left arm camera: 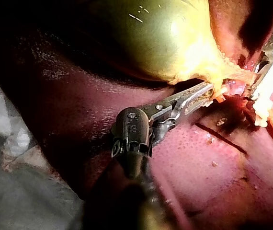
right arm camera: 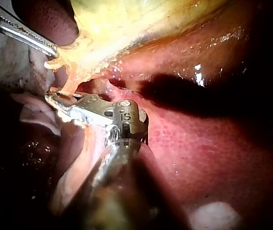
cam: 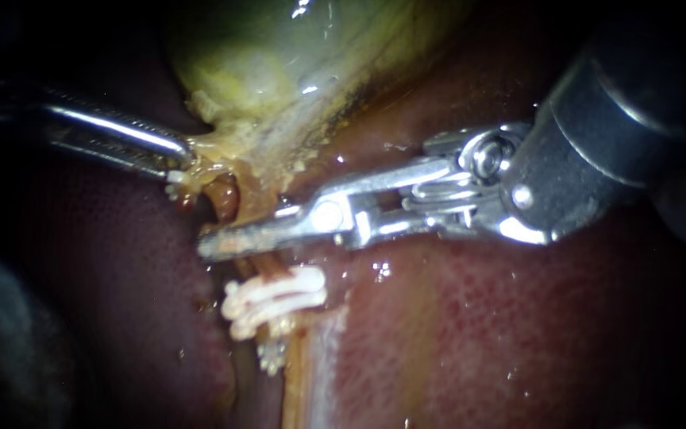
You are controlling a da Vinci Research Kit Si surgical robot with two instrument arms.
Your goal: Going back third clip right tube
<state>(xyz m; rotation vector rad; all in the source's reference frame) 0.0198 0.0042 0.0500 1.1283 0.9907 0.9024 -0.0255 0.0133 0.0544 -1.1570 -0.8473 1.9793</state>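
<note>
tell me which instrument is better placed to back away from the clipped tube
Right. The right instrument lies across the tube, just above the white clips. The left instrument grips the gallbladder at its edge and should probably hold there.

Small stamped characters mark the dark metal wrist joint (left arm camera: 132, 128) of the left instrument (left arm camera: 206, 93) and the matching wrist joint (right arm camera: 125, 116) of the right instrument (right arm camera: 55, 99). No other lettering, label or sign is legible.

Light is bright in the middle and falls to dark at the edges. Glare glints on the gallbladder (cam: 279, 56), my right instrument (cam: 210, 246) and the wet liver (cam: 454, 318), where a shadow lies.
</note>
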